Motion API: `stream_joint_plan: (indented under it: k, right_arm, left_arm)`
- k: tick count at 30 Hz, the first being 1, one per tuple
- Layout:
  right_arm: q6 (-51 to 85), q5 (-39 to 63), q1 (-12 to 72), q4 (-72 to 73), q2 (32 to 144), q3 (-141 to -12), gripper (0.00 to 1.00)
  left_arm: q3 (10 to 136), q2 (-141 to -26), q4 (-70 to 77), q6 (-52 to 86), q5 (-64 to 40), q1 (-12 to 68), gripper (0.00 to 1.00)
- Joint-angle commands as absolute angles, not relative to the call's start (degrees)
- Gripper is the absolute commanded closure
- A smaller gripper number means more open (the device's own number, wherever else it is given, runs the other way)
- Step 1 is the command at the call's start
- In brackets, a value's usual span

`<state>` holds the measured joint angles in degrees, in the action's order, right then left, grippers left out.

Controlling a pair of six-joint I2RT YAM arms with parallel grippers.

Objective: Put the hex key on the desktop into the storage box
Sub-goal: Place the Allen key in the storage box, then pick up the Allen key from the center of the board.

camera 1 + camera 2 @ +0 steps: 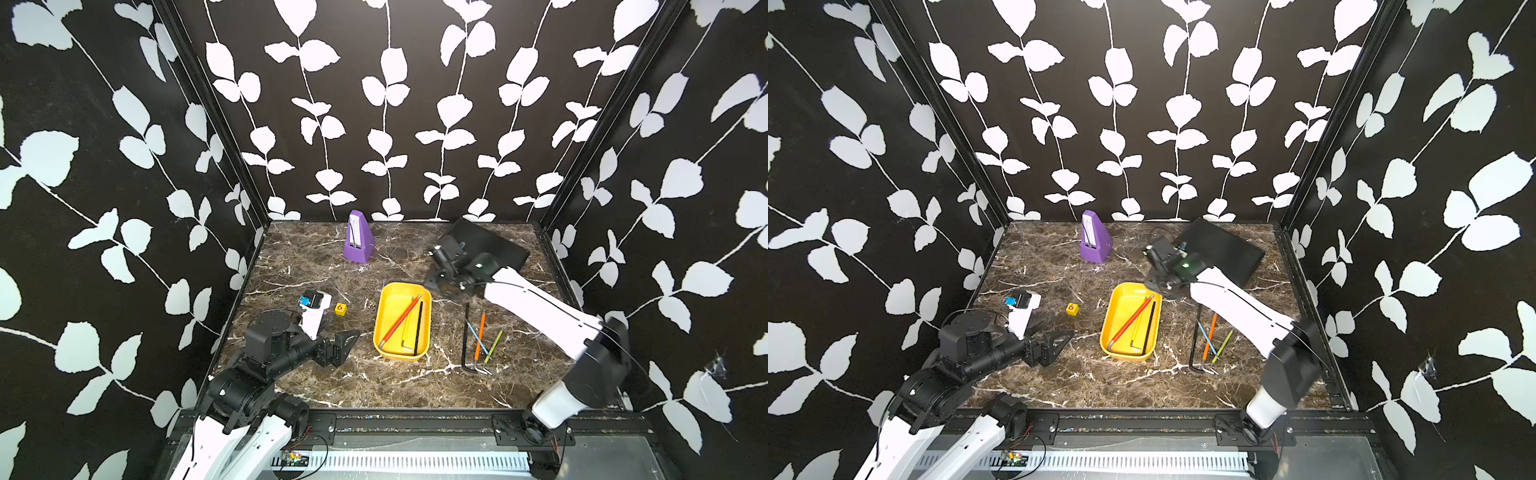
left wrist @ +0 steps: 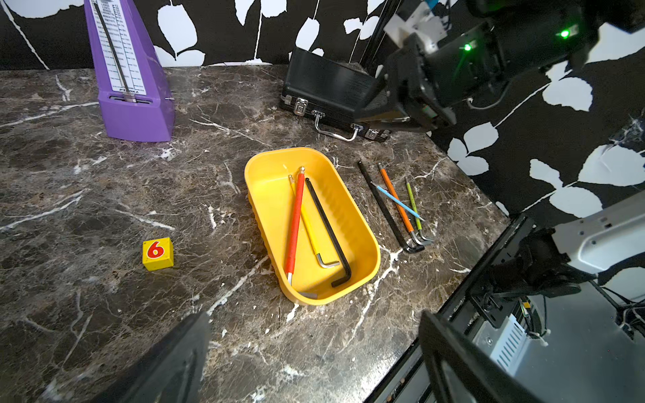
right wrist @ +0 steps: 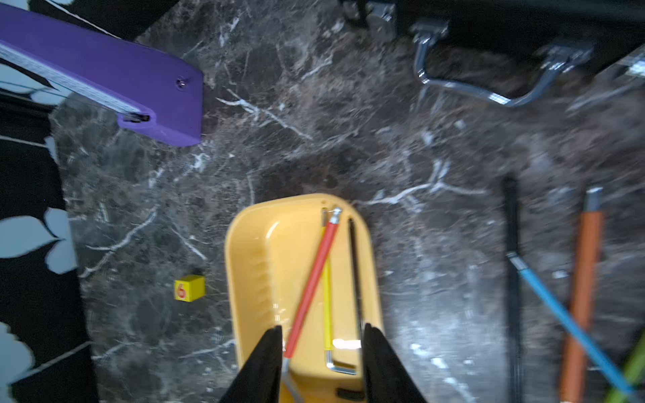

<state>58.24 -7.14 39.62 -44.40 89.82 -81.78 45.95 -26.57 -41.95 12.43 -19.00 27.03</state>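
Right gripper (image 3: pixel 321 328) is being held apart, empty, near the tray's (image 1: pixel 390 307) far corner; three hex keys (image 1: pixel 401 322) are being cradled inside. Left gripper (image 1: pixel 351 337) is being held apart likewise.

White arm shells (image 1: pixel 536 305), black joints (image 1: pixel 266 336) — small green lights (image 2: pixel 564 34).

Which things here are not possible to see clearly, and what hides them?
- Black briefcase: near side hidden behind the right arm in both top views; cut by the edge in the right wrist view.
- Metronome: top cut off in the left wrist view; scale print too small in top views.
- Green hex key: blurred and cut by the edge in the right wrist view.
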Motion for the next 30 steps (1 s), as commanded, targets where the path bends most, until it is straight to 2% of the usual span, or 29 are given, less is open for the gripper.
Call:
stream_joint_plan:
  k: [1,4,8,11,17,30]
  right_arm:
    - [40.0,-6.1,34.2,-46.6,86.3,-72.7,0.62]
    - [34.2,-5.9,31.9,-50.8,83.9,-68.8,0.63]
    - [35.1,-4.8,31.7,-54.0,84.0,-65.4,0.66]
    - [38.2,-4.6,31.7,-52.6,85.1,-62.3,0.66]
    - [43.7,-0.5,31.7,-47.7,90.4,-57.8,0.6]
    - [45.7,1.1,31.7,-41.8,96.7,-54.3,0.67]
  left_arm:
    - [45.6,-27.0,-41.5,12.5,-18.7,27.3,0.06]
    - [45.4,-26.9,-41.3,12.4,-18.8,27.3,0.06]
    - [45.5,-26.9,-41.2,12.5,-19.0,27.3,0.06]
    - [45.4,-26.7,-41.2,12.5,-19.0,27.3,0.06]
    - [45.5,-26.7,-41.3,12.5,-19.1,27.3,0.06]
    - [45.4,-26.8,-41.1,12.5,-19.3,27.3,0.06]
